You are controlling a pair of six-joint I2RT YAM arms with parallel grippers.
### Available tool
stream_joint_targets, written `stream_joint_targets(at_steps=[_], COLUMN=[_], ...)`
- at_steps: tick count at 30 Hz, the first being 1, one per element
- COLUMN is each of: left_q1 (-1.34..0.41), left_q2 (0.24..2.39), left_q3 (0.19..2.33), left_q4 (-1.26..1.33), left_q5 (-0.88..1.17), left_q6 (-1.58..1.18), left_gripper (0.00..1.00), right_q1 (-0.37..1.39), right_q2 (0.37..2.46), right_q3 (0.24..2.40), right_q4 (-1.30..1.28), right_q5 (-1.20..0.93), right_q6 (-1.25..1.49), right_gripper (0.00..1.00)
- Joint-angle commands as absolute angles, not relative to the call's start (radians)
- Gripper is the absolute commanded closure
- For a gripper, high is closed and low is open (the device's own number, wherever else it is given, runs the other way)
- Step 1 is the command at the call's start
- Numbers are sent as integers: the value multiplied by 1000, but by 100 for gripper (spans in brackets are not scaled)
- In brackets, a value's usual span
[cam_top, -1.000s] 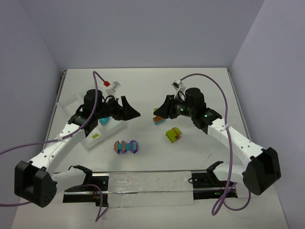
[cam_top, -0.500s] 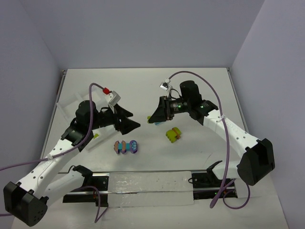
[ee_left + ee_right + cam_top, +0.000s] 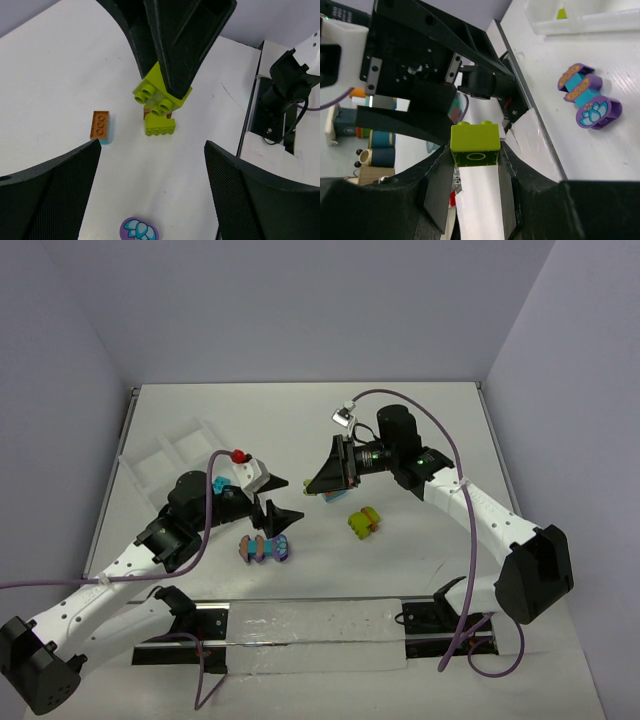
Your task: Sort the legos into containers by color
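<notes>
My right gripper [image 3: 475, 156] is shut on a lime green brick [image 3: 475, 139] and holds it above the table; the brick also shows in the left wrist view [image 3: 161, 97]. My left gripper [image 3: 277, 504] is open and empty, high over the table behind a purple, turquoise and orange cluster [image 3: 265, 547]. That cluster also shows in the right wrist view [image 3: 587, 97]. A lime green and orange cluster [image 3: 364, 522] lies right of centre. An orange-brown brick on a turquoise one [image 3: 100, 126] lies near it. The white tray [image 3: 160, 455] stands at the far left, holding a turquoise brick [image 3: 220, 483].
A small lime green piece [image 3: 561, 13] lies in a tray compartment [image 3: 600, 20]. A clear strip on a black rail [image 3: 310, 625] runs along the near edge. Grey walls close the back and both sides. Purple cables loop over both arms.
</notes>
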State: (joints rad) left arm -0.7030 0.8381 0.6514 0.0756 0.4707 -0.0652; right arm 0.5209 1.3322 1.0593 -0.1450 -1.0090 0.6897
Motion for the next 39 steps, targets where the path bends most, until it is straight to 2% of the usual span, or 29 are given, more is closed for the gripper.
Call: stream_joint_targets(at_steps=[1, 10, 21, 34, 37, 39], left_q1=[-736, -770, -771, -791, -795, -796], left_q2=[812, 821, 842, 862, 866, 866], left_q3=[650, 646, 651, 667, 673, 673], left_q4=[163, 188, 226, 226, 215, 212], left_q5=[429, 413, 498, 520, 522, 521], left_q6=[44, 127, 175, 192, 196, 197], left_gripper=[8, 9, 10, 14, 17, 24], right_q1=[531, 555, 578, 602, 601, 601], right_q2=[1347, 1355, 1353, 1353, 1353, 1353], right_q3=[1052, 1057, 1046, 1024, 1022, 1021], right_q4=[-5, 8, -48, -6, -5, -5], right_q5=[-1067, -1078, -1091, -1111, -1113, -1113], right_q6=[808, 803, 722, 737, 743, 748], right_gripper=[91, 91, 90, 90, 90, 90])
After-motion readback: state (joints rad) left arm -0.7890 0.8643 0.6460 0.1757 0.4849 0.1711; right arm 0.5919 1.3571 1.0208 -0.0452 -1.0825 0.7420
